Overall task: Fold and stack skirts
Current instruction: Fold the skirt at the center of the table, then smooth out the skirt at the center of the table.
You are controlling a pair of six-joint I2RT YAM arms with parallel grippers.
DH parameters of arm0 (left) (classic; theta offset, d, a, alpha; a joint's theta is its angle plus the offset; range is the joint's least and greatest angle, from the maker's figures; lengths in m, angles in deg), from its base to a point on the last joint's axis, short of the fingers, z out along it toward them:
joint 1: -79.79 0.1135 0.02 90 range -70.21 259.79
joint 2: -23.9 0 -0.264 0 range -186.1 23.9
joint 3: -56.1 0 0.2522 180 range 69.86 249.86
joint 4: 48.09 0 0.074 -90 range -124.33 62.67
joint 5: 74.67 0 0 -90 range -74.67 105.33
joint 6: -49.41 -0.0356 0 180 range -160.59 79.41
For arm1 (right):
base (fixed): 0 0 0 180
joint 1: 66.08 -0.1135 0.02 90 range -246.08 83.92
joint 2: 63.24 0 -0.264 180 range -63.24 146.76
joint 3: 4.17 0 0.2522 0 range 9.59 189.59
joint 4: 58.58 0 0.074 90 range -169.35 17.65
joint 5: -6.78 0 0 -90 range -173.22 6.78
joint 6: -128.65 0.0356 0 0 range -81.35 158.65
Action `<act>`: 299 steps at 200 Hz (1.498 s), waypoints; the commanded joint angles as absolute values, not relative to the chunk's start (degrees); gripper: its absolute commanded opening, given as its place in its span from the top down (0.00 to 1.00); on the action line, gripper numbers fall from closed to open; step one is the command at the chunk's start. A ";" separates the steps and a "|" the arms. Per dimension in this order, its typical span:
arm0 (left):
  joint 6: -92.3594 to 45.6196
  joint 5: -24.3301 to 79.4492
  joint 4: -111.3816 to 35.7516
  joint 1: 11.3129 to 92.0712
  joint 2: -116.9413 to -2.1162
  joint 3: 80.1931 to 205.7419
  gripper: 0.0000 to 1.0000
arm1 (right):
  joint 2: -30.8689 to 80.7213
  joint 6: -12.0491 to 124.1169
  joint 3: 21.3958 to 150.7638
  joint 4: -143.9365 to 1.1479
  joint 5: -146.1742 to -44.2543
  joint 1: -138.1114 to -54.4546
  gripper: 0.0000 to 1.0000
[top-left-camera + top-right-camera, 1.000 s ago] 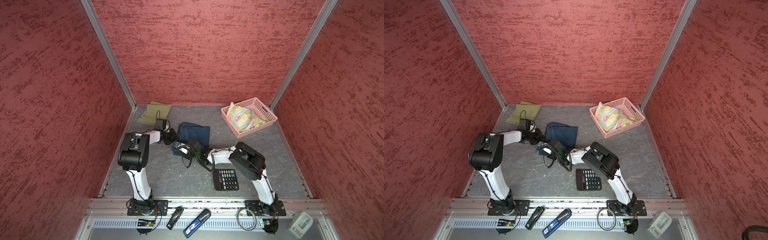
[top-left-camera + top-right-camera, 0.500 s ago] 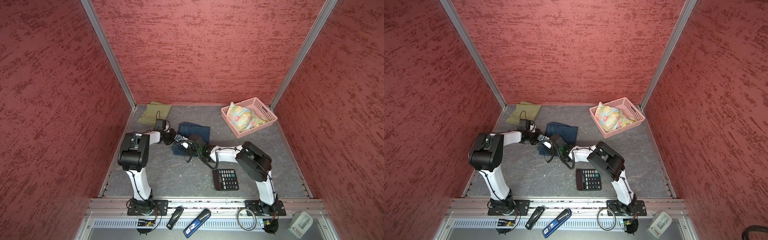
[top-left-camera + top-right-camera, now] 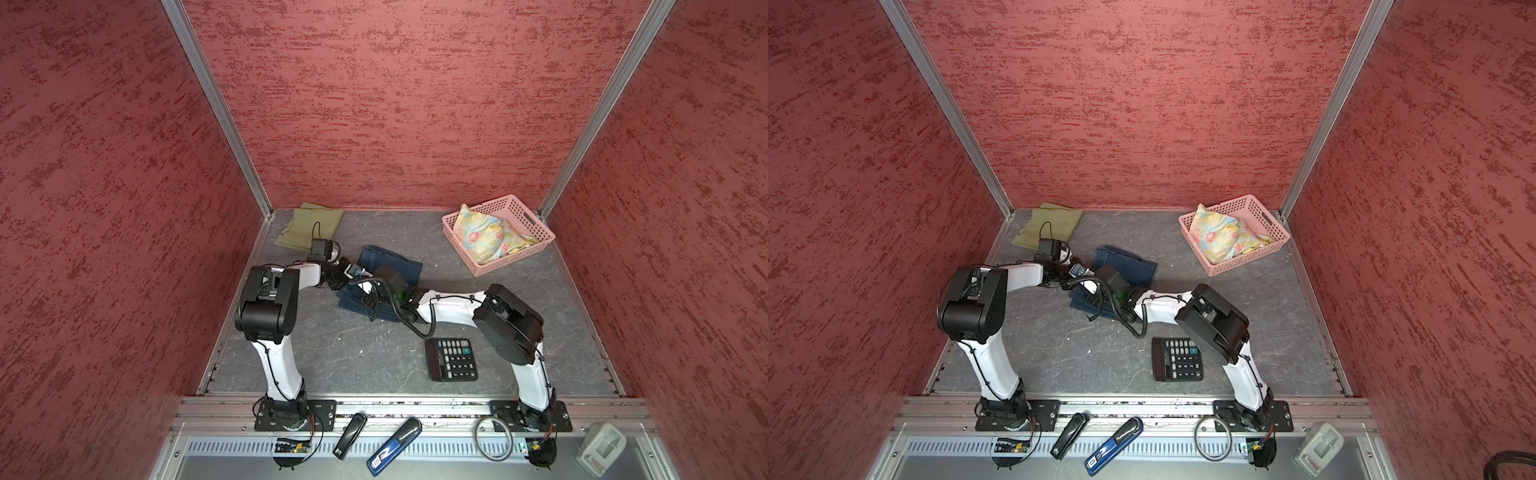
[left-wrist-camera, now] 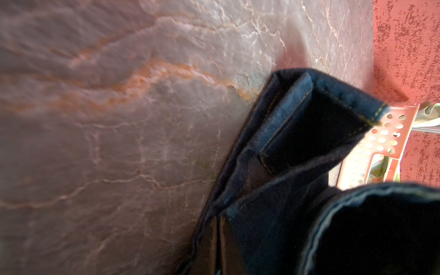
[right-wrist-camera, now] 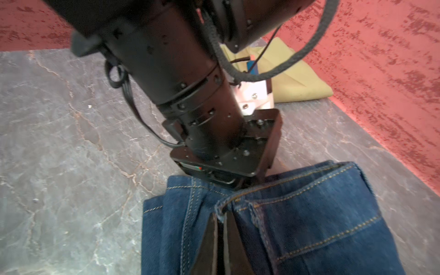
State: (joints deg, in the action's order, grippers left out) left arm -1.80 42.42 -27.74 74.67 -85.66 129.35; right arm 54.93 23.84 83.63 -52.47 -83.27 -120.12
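Left hand: pinching a fold of the denim skirt. Right hand: clamped on its stitched band, just beside the left. Lying at the middle of the desk, partly folded. At eleven o'clock, the olive skirt; at two o'clock, bundled in the pink basket, the floral skirt. Calculator down at five o'clock.

Three red walls with a rough, streaked texture enclose the cell. They meet at the back corners behind bare aluminium posts. The floor is a grey, stone-like sheet with pale veins. Along the front runs a metal rail, then a slotted grey tray. The light is even and the shadows are soft.
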 commanded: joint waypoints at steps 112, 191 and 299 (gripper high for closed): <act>-1.92 41.52 -23.74 74.47 -87.62 127.32 0.93 | 60.52 30.43 85.70 -45.28 -90.72 -121.06 1.00; -2.04 41.17 -22.72 74.67 -87.55 127.84 0.93 | 43.70 37.21 75.12 -40.58 -93.27 -117.87 0.40; 0.18 43.18 -25.36 74.09 -85.99 124.12 0.93 | 47.92 47.35 82.24 -67.25 -92.64 -111.08 0.52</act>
